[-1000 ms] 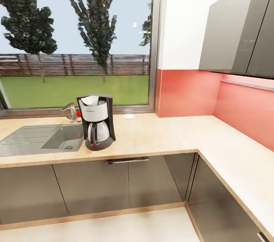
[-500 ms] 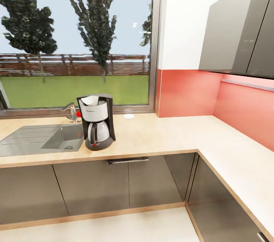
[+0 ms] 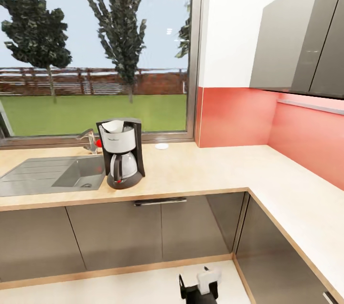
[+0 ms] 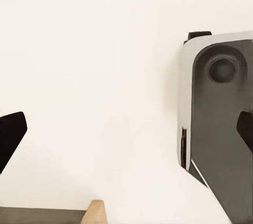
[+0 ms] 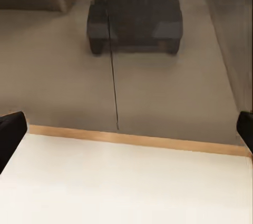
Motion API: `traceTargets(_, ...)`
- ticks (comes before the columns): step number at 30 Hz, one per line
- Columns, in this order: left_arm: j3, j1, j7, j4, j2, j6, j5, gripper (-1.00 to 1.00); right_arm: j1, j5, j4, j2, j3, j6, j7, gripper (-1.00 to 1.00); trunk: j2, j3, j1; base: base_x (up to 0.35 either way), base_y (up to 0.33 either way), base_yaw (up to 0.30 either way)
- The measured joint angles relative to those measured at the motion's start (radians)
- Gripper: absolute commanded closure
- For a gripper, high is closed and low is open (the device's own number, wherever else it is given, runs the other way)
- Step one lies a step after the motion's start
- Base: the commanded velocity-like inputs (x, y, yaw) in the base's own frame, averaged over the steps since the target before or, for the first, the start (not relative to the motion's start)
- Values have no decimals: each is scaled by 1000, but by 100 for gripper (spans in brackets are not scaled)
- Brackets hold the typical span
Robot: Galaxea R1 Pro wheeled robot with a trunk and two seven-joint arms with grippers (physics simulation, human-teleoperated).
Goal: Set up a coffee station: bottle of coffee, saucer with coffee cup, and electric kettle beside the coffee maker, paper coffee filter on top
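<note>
The black and silver coffee maker (image 3: 121,153) stands on the wooden countertop (image 3: 200,170) beside the sink, with something white, perhaps a paper filter (image 3: 113,126), in its top. A small white disc (image 3: 162,146) lies by the window frame; what it is I cannot tell. My right gripper (image 3: 198,288) shows at the bottom edge of the head view, low over the floor in front of the cabinets. In the right wrist view its fingertips (image 5: 11,129) stand wide apart and hold nothing. My left gripper (image 4: 126,134) is open too, above pale floor beside my own base (image 4: 216,118).
A steel sink (image 3: 52,173) with a tap (image 3: 88,140) is left of the coffee maker. The counter turns a corner and runs along the right wall under the dark wall cabinets (image 3: 298,36). Dark base cabinets (image 3: 143,232) face me.
A gripper has risen into the bottom edge of the head view, where nothing showed before. The coffee maker and counter have not moved.
</note>
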State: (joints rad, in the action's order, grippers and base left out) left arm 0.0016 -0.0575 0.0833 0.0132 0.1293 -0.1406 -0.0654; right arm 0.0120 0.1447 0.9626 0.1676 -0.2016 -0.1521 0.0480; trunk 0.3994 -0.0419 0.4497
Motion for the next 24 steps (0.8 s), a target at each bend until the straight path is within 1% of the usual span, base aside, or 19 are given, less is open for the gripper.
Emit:
traceTargets(2, 1, 14, 0, 1, 6, 2, 0, -100, 0, 0, 77, 2, -13, 0, 24, -100, 0, 0, 0, 0, 0, 0)
traceTargets(5, 0, 29, 0, 2, 13, 5, 0, -100, 0, -1, 192, 5, -21, 1, 48, -100, 0, 0, 0, 0, 0, 0)
traceTargets(6, 0, 30, 0, 2, 14, 6, 0, -100, 0, -1, 215, 7, -22, 1, 50, -100, 0, 0, 0, 0, 0, 0)
traceTargets(8, -1, 33, 0, 4, 15, 8, -1, -100, 0, -1, 317, 7, -23, 1, 54, -100, 0, 0, 0, 0, 0, 0)
traceTargets(9, -2, 33, 0, 5, 15, 9, -1, -100, 0, -1, 347, 7, -24, 1, 55, -100, 0, 0, 0, 0, 0, 0)
traceTargets(12, -3, 36, 0, 20, 16, 12, -1, -100, 1, -1, 486, 7, -26, 2, 56, -100, 0, 0, 0, 0, 0, 0)
traceTargets(14, -3, 36, 0, 24, 17, 12, -1, -100, 7, -2, 520, 7, -26, 3, 57, -100, 0, 0, 0, 0, 0, 0)
traceTargets(15, -3, 37, 0, 26, 17, 12, -1, -100, 21, -2, 533, 7, -27, 3, 57, -100, 0, 0, 0, 0, 0, 0)
traceTargets(17, -3, 38, 0, 27, 17, 13, -1, -100, 85, -2, 543, 7, -26, 5, 57, -100, 0, 0, 0, 0, 0, 0)
traceTargets(19, -3, 41, 0, 28, 16, 13, -1, -100, 174, -13, 545, 7, -25, 10, 57, -100, 0, 0, 0, 0, 0, 0)
traceTargets(20, -3, 42, 0, 28, 15, 13, -1, -100, 220, -27, 542, 7, -23, 19, 58, -100, 0, 0, 0, 0, 0, 0)
traceTargets(22, -3, 43, 0, 28, 14, 13, -1, -100, 322, -70, 509, 7, -21, 63, 59, -100, 0, 0, 0, 0, 0, 0)
traceTargets(24, -3, 43, 0, 29, 15, 13, -1, -100, 447, -114, 435, 7, -18, 124, 61, -100, 0, 0, 0, 0, 0, 0)
